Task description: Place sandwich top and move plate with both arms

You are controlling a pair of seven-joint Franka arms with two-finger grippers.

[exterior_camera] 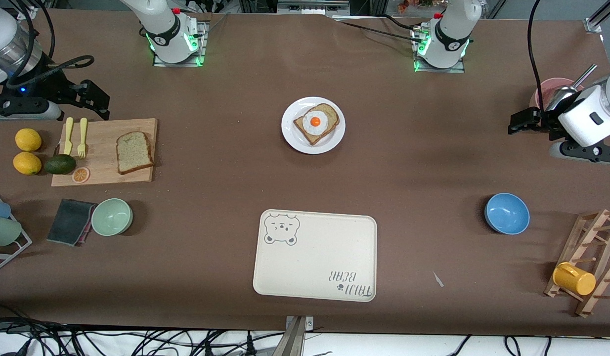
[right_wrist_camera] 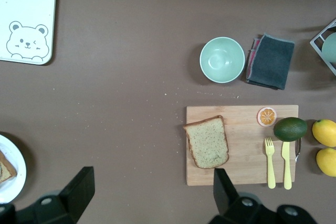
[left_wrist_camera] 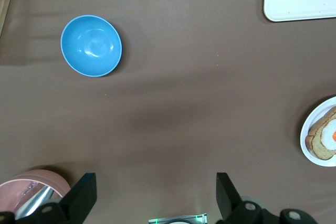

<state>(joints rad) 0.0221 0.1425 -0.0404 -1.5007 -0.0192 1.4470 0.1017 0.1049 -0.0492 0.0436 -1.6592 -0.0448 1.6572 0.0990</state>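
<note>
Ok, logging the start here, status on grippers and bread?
Both grippers open, empty: left gripper up near the pink cup, right gripper above the cutting board. Plain bread slice lies on the board. Egg toast on plate. Nothing in the way.

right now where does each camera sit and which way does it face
Front view: high across the table, facing both arm bases; sees the plate, tray, both grippers at the table's ends.
Left wrist view: looks down past the open left gripper at the blue bowl.
Right wrist view: looks down past the open right gripper at the sandwich top on the cutting board.
Shared: all three show plate and tray.
</note>
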